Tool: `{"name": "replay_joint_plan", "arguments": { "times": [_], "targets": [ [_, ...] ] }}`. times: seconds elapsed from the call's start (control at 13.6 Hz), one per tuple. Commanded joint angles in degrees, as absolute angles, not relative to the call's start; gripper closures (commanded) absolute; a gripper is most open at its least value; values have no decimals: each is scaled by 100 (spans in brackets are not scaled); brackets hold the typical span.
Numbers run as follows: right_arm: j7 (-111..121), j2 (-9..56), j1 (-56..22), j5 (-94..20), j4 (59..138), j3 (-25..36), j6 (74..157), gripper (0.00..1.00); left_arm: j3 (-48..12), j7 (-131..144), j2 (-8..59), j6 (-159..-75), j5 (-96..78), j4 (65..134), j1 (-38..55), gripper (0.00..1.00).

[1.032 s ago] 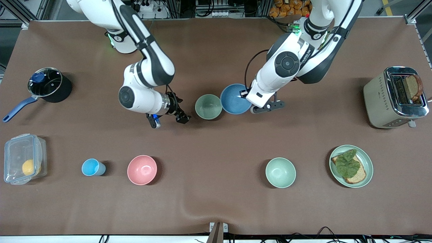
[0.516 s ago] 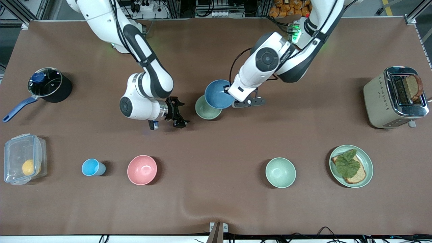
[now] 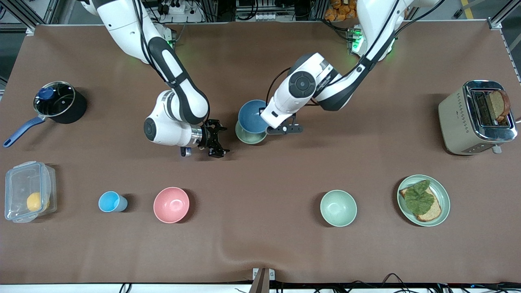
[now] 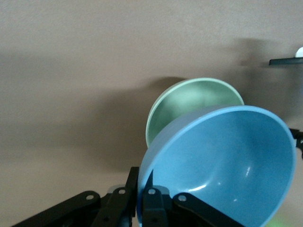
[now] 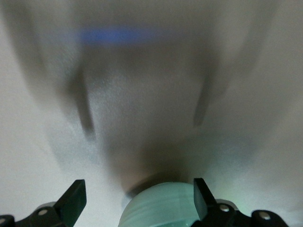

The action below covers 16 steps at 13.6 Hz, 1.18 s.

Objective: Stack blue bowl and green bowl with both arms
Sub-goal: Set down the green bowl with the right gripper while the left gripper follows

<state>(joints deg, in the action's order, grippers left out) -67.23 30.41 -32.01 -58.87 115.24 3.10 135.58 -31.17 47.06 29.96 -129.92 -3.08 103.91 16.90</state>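
A matte, medium-blue bowl, round and smooth-walled, is held by its rim in the left gripper, whose fingers are clamped together on the thin edge. The blue bowl is carried tilted in the air, directly over the green bowl, which is largely covered in the front view, only a crescent of its dull sage rim being seen at the 6 o'clock side of the blue one. In the left wrist view the blue bowl is shown with a soft sheen on its inner curve, and the green bowl is seen on the table below it, plain and unglossy; no contact between the two can be made out.

The right gripper is held low over the brown table cloth beside the green bowl, toward the right arm's end of the table, its black fingers spread wide apart and nothing gripped between them.

Nearer the front camera a pink bowl, a small light-blue cup and a paler mint bowl are lined up, well apart from the stack
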Motion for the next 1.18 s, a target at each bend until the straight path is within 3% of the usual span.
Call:
{"name": "replay_joint_plan", "arguments": {
  "times": [0.0, 1.03, 1.11],
  "targets": [
    [-6653, 3085, -3392, -6309, 11522, 290, 13850, 0, -3103, 4781, 3427, -12990, -71, 9985, 1854, 100],
    [-6293, 3111, -3437, -6513, 11575, 290, 13887, 0, -3076, 4781, 4043, -13052, 211, 9615, 2057, 100],
    [-6293, 3120, -3437, -6513, 11575, 290, 13895, 0, -3076, 4807, 4086, -13052, 202, 9607, 2057, 90]
  ]
}}
